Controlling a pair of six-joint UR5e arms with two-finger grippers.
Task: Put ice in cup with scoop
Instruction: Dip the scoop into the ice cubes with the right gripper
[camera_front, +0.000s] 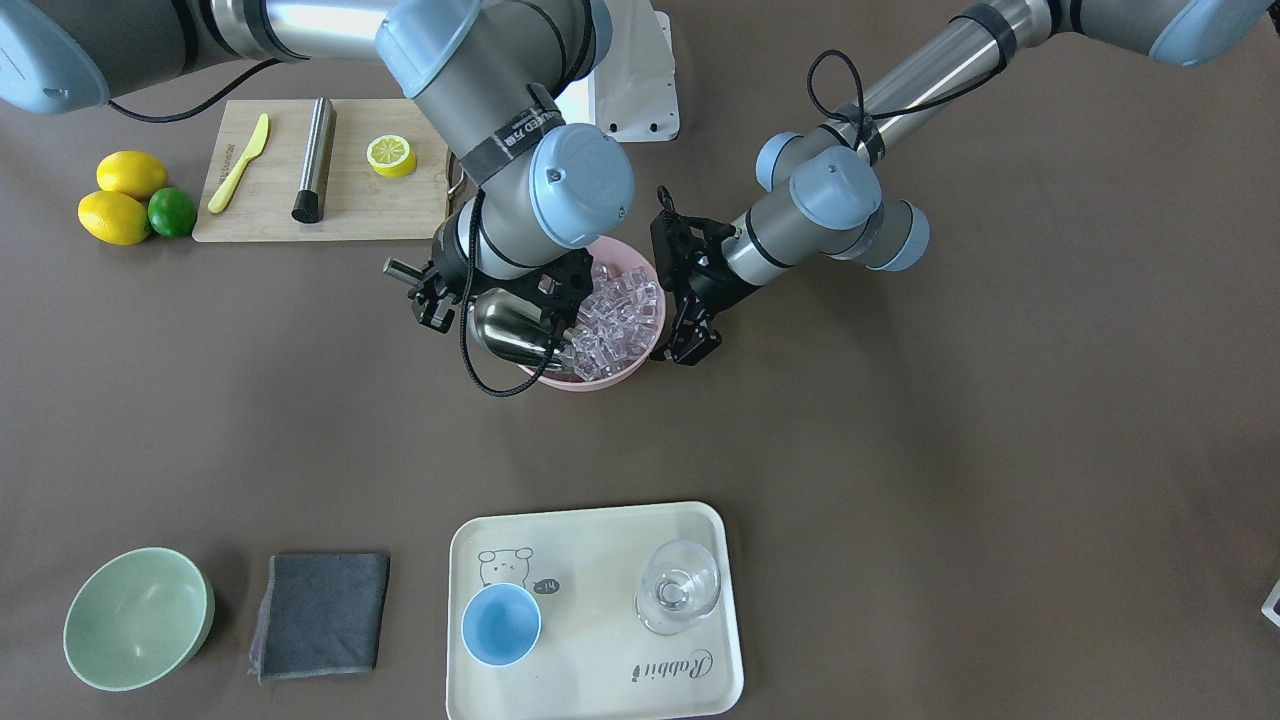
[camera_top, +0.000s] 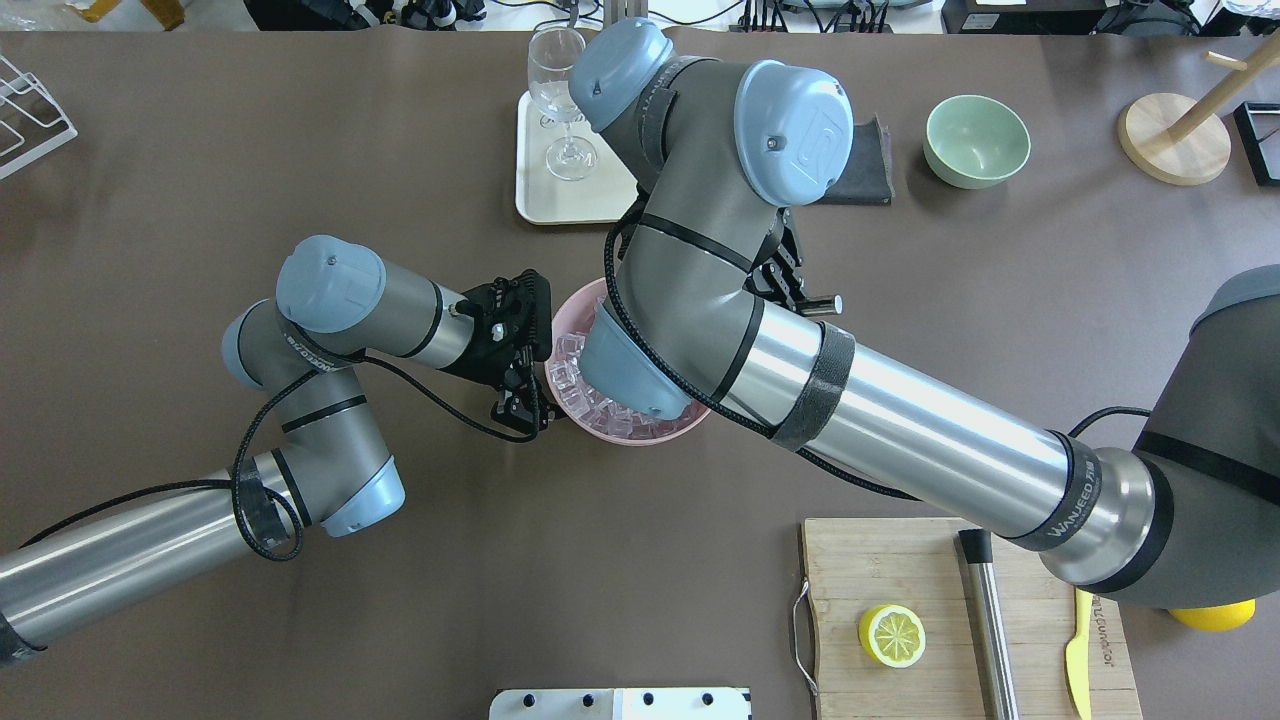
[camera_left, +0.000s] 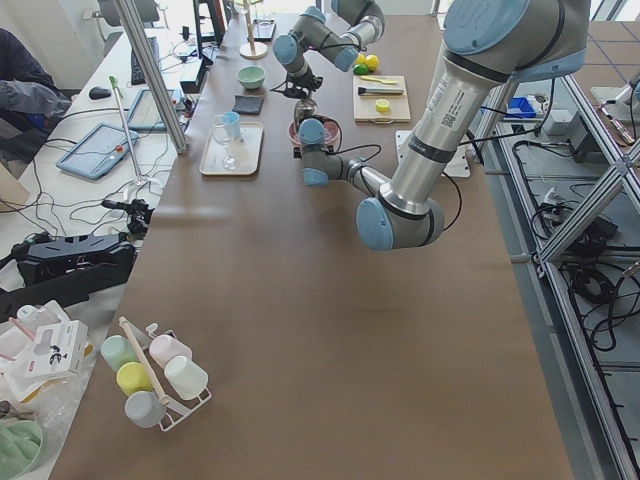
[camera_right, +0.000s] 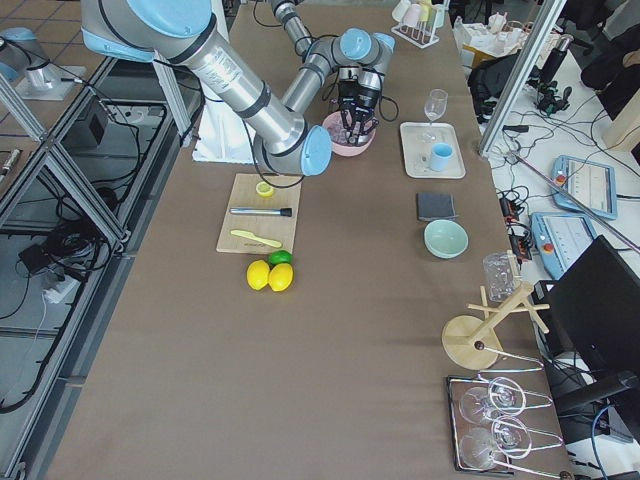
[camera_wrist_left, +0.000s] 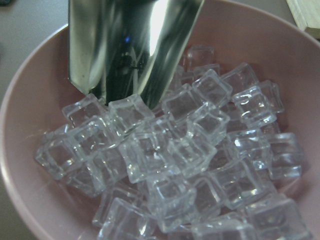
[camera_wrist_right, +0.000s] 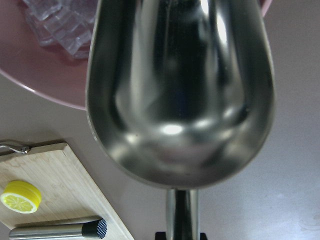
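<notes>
The left arm (camera_top: 120, 570) and right arm (camera_top: 920, 430) are grey tubes with brushed-silver sections and pale blue round joint caps (camera_top: 330, 280), each with a small screw; the left claw (camera_top: 518, 402) and right claw (camera_front: 428, 296) are black; behind them black cables (camera_top: 420, 400) loop under dark straps (camera_top: 1070, 500), one lettered in white.

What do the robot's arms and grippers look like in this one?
The left arm and right arm are matching silver-grey tubes with pale blue joint caps, black cables looping alongside and black straps; the right arm's strap carries white lettering. The left gripper and right gripper are black, angular two-finger units.
</notes>
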